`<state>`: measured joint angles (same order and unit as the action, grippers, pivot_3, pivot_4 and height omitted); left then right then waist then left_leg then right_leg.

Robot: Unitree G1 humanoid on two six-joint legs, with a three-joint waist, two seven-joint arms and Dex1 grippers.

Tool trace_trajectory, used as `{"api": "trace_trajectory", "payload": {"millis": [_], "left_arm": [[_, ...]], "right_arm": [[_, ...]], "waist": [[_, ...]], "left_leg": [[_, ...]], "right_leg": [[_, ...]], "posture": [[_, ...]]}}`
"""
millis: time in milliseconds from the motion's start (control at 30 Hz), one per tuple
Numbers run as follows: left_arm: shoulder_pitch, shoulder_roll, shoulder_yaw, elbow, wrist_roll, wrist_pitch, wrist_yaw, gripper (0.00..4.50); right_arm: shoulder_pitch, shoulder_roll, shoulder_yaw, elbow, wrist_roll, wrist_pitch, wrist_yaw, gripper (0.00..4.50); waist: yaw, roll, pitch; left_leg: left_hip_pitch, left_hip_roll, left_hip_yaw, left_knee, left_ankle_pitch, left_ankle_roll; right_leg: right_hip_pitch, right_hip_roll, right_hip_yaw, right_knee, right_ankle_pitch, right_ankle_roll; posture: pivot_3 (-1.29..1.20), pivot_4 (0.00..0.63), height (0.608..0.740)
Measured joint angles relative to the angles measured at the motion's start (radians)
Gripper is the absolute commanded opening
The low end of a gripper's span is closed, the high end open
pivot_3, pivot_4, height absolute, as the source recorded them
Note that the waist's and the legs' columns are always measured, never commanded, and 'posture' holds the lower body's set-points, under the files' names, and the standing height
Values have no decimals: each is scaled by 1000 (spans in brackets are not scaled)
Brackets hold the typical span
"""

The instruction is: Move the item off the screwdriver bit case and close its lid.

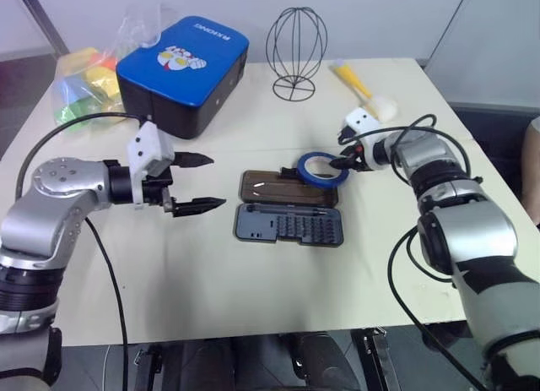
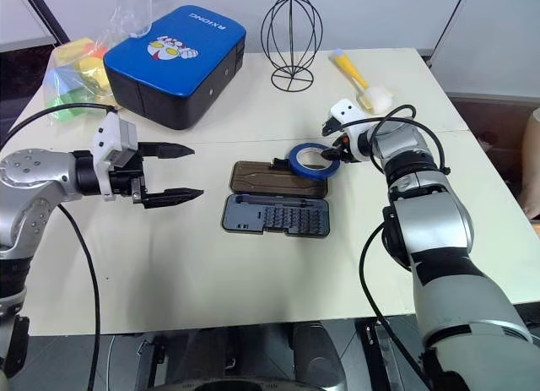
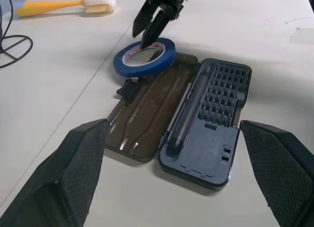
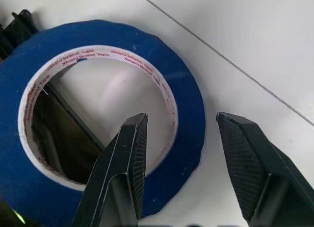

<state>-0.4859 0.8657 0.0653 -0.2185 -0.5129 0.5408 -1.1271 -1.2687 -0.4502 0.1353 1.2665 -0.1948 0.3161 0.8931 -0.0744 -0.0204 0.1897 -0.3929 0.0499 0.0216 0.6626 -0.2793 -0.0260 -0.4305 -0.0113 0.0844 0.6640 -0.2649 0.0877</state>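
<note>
Right gripper (image 4: pixel 179 153) straddles blue tape (image 4: pixel 181 94) rim; 1 finger inside.

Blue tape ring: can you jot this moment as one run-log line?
tape ring: on open lid's corner | right gripper: jaws straddle ring wall, unclosed | left gripper: open, apart | case: open

Silver-shelled robot arms with black jointed segments
Black cables loop along both arms; each wrist carries a white block; the left gripper (image 1: pixel 201 183) and right gripper (image 1: pixel 339 165) have black textured fingers
</note>
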Motion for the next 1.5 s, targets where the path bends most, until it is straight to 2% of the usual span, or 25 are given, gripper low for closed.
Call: {"api": "trace_trajectory", "payload": {"millis": [300, 333, 367, 467, 500, 800, 933, 1067, 1233, 1500], "left_arm": [[0, 20, 2, 0, -2, 3, -1, 4500], [0, 20, 2, 0, -2, 4, 0, 4500], [0, 20, 2, 0, -3, 5, 0, 4500], [0, 23, 2, 0, -7, 17, 0, 4500], [-1, 24, 2, 0, -7, 18, 0, 4500], [-37, 16, -3, 10, -9, 15, -1, 4500], [-51, 14, -10, 18, -7, 10, -10, 4500], [-52, 15, -12, 29, -2, 9, -21, 4500], [-51, 15, -12, 29, 1, 9, -25, 4500], [-38, 16, -10, 23, 1, 10, -21, 4500]], "right_arm": [[13, 23, 5, 14, -19, -32, -55, 2300], [14, 24, 6, 14, -20, -36, -59, 1808], [16, 24, 7, 14, -23, -41, -65, 1604], [17, 20, 13, 13, -31, -63, -65, 134], [17, 20, 15, 12, -32, -71, -55, 54], [20, 4, 33, 1, -39, -84, -21, 54], [6, 8, 31, 1, -32, -62, -2, 1746], [-38, -2, 5, 1, -8, -7, 50, 1746], [-125, -14, -96, 5, 77, 98, 45, 1746], [-31, -16, -41, 42, 12, 32, -41, 1746]], "waist": [[-1, 0, 0], [-1, 0, 0], [-1, 0, 0], [-2, -1, 0], [-3, -1, -1], [1, -1, -1], [1, 0, 0], [1, 1, 1], [2, 1, 1], [2, 1, 1]], "left_leg": [[0, 0, 0, 0, 0, 0], [0, 0, 0, 0, 0, 0], [1, 0, 0, 0, 0, 0], [1, 0, 0, 0, 0, 0], [2, 0, 0, 0, 0, 0], [2, 0, 0, 1, 0, 0], [1, 0, 0, 1, 0, 0], [0, 0, 0, 0, 0, 0], [0, 0, 0, 0, 0, 0], [0, 0, 0, 0, 0, 0]], "right_leg": [[0, 0, 0, 0, 0, 0], [0, 0, 0, 0, 0, 0], [0, 0, 0, 0, 0, 0], [0, 0, 0, 0, 0, 0], [1, 0, 0, 0, 0, 0], [2, 0, 0, 0, 0, 0], [2, 0, 0, 0, 0, 0], [0, 0, 0, 0, 0, 0], [0, 0, 0, 0, 0, 0], [0, 0, 0, 0, 0, 0]], "posture": [[0, 150, 737], [0, 150, 737], [0, 150, 737], [0, 150, 737], [0, 150, 737], [0, 150, 737], [0, 150, 737], [0, 150, 737], [0, 150, 737], [0, 150, 737]]}}
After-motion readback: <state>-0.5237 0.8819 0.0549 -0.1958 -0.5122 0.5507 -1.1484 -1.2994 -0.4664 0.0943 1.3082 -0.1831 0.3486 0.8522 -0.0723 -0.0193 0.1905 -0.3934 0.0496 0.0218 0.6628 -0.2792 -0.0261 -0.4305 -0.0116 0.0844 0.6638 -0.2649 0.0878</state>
